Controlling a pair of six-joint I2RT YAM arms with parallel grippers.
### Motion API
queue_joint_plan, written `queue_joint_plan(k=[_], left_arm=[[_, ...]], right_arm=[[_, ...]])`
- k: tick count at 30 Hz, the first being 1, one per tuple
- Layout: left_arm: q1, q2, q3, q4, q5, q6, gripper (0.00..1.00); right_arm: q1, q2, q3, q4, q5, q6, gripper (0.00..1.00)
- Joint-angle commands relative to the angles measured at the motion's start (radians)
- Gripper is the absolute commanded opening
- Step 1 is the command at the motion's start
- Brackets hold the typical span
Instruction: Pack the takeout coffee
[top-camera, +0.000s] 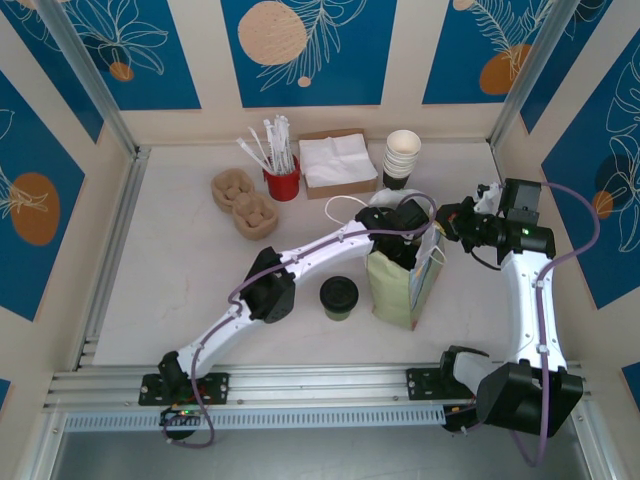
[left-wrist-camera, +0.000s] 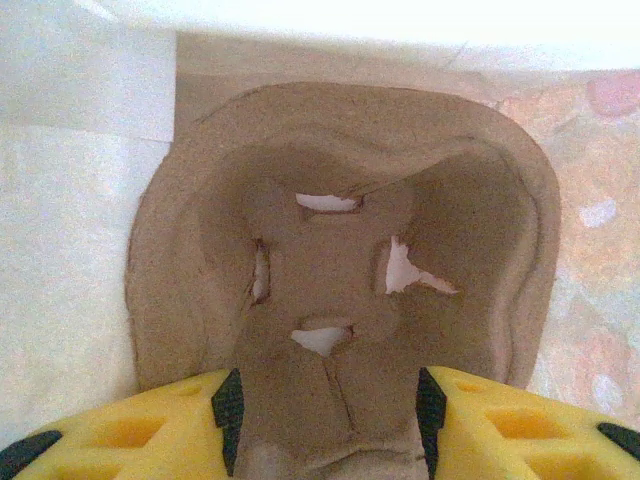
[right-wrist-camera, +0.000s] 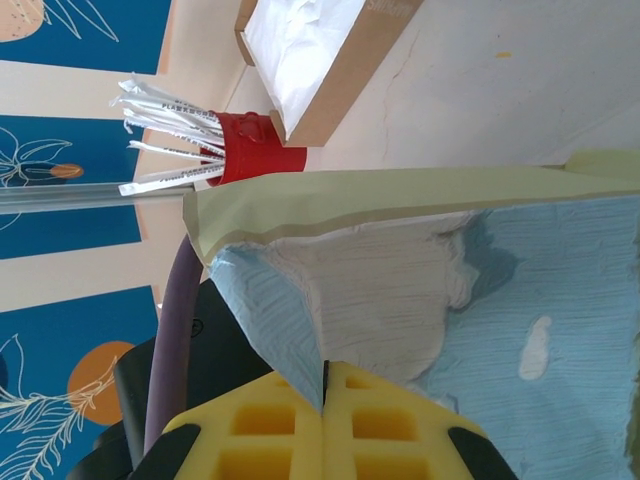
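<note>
From above, bright even light falls on the table (top-camera: 180, 270); shadows are soft, detail sharp. The left wrist view is blown out white at 12 o'clock, the cardboard tray (left-wrist-camera: 340, 200) dim and grainy, the left gripper (left-wrist-camera: 330, 425) at 6 o'clock blurred. In the right wrist view the paper bag (right-wrist-camera: 400, 290) is crisp, the napkins (right-wrist-camera: 300, 45) at 12 o'clock glare, the right gripper (right-wrist-camera: 325, 385) is soft.

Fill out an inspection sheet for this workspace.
Surface: pale table, no spills seen.
Job's things: takeout coffee lidded, upright on the table left of the open paper bag; not packed.
Clutter: spare pulp carriers, red straw holder, napkin box, stacked cups along the back.
Grippers: left gripper reaching into the bag, straddling a pulp carrier, grip unclear; right gripper shut on the bag's rim.
Cables: purple cable by the bag, no snag seen.
Surroundings: blue patterned walls; nothing else seen.
</note>
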Motion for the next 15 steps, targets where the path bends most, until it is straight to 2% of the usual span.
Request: queue_joint_plan(k=[1, 15], left_arm=[[0.021, 0.0, -0.045, -0.043, -0.068, 0.04, 0.52], [0.101, -0.106, -0.051, -0.127, -0.244, 0.128, 0.64]], right_arm=[[-0.006, -0.009, 0.038, 0.011, -0.143, 0.032, 0.0], [-0.084, -0.044, 0.077, -0.039, -0.222, 0.023, 0.0]])
